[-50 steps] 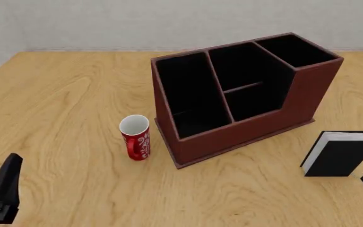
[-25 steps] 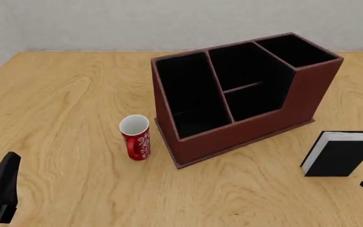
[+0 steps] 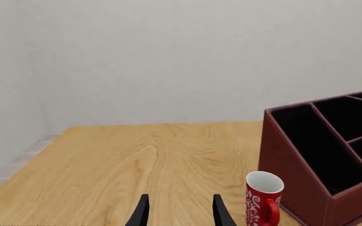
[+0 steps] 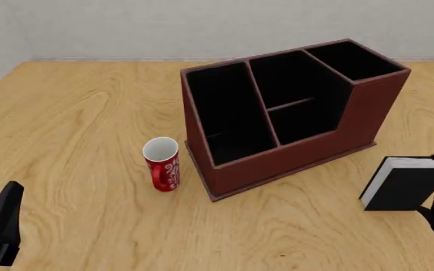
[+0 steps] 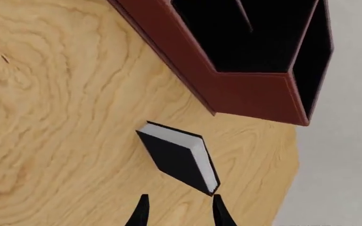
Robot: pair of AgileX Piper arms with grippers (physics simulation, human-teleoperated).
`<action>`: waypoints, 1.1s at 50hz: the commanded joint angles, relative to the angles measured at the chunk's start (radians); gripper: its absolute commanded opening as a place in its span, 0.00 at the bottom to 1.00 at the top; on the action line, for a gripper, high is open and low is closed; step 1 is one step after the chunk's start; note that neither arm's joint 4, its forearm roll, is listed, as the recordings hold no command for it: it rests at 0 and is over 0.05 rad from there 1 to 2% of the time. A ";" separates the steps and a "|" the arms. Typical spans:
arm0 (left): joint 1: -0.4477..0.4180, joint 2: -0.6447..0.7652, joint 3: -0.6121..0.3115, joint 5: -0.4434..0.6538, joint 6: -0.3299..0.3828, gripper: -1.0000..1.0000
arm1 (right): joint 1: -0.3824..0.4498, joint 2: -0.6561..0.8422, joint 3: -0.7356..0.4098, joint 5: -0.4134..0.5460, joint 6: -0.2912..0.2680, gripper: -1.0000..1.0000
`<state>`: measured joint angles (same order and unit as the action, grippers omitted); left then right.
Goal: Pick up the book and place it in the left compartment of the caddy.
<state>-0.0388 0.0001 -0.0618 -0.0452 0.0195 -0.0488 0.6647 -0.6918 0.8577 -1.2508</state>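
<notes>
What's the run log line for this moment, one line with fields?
phase: approach | right gripper: open, just short of book, no contact | left gripper: open, idle | book: standing on table, right of caddy | left compartment: empty

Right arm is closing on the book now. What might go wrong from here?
The book stands upright on its edge, so a nudge from the right end effector, open and just short of it, may topple it. The left compartment is narrow; a tilted book may catch the caddy rim. The red mug stands beside that end.
</notes>
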 commanded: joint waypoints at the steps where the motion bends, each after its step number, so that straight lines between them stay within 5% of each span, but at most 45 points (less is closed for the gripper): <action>1: 0.008 0.000 0.004 -0.001 0.002 1.00 | -0.048 0.082 0.013 -0.065 -0.057 1.00; 26: 0.036 0.000 0.024 -0.012 0.002 1.00 | -0.156 0.191 0.011 -0.135 -0.157 1.00; 55: 0.075 0.000 0.053 -0.036 -0.013 1.00 | -0.169 0.361 -0.098 -0.191 -0.196 1.00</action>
<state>0.0209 0.0001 -0.0191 -0.0728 0.0104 -0.2166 0.9760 -0.7741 0.6887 -1.4272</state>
